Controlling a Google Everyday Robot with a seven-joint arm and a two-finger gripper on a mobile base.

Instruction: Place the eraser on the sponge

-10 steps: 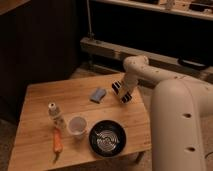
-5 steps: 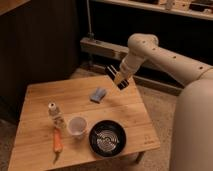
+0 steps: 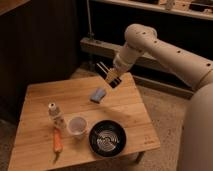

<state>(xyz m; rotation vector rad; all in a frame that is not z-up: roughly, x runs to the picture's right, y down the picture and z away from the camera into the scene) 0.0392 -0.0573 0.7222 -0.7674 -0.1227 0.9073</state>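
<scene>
Pincer (image 3: pixel 113 80) clenched on the eraser (image 3: pixel 103 69), held in the air just above and behind the sponge (image 3: pixel 98 94), apart from it. Arm (image 3: pixel 140 42) extends from the right of the sponge, wrist tilted toward it. Sponge lies on a wooden bench (image 3: pixel 45 95); cup (image 3: pixel 77 126), bowl (image 3: pixel 106 138) and carrot (image 3: pixel 57 141) stand nearer the camera. Dark shelving behind.
</scene>
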